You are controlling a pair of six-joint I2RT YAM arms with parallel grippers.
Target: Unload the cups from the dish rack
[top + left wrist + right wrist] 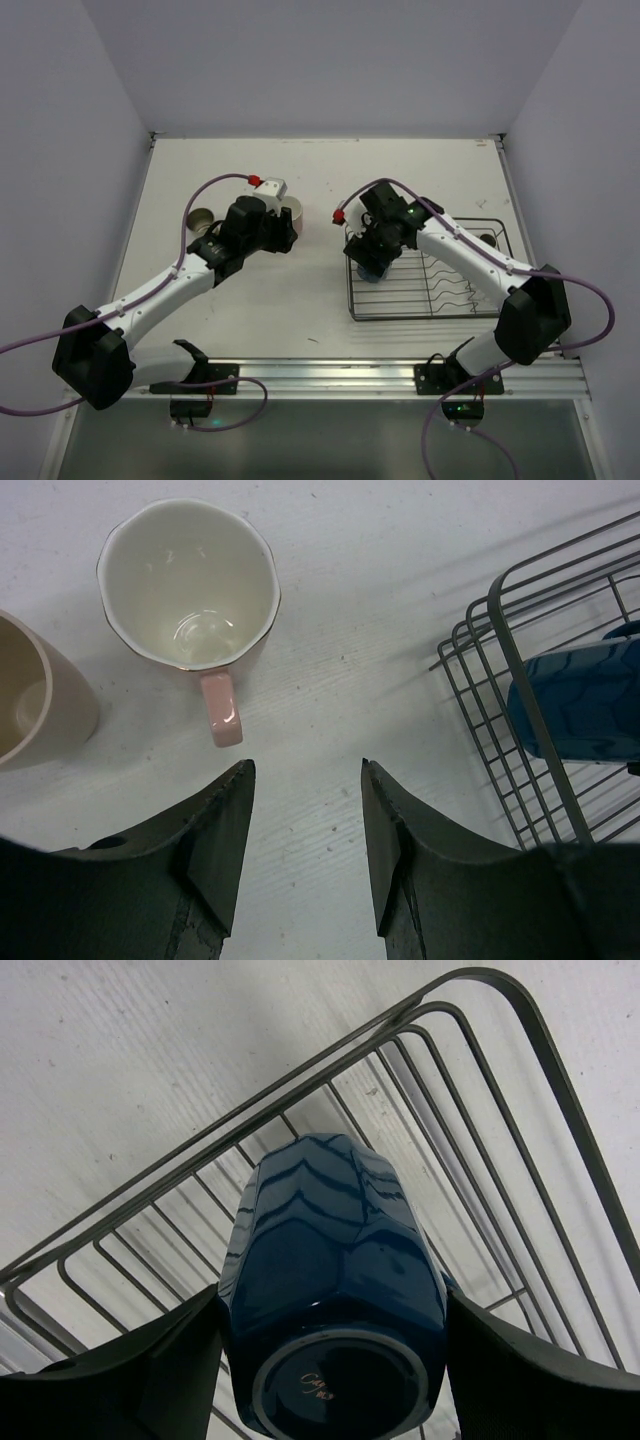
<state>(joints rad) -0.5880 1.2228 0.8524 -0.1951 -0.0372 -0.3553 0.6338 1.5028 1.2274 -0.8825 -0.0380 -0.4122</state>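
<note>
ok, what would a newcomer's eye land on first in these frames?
The blue cup, base towards the wrist camera, is clamped between the right gripper fingers at the left end of the rack. The left gripper hangs open over the table, just short of the pink cup, which stands upright outside the rack with a beige cup beside it.

A robot lab's enclosed test cell, seen from above.
A white table (300,170) boxed in by 3 plain pale walls (330,60); left arm (160,290) and right arm (470,260) bolted to a metal rail (330,378), purple cables (385,181) trailing.
</note>
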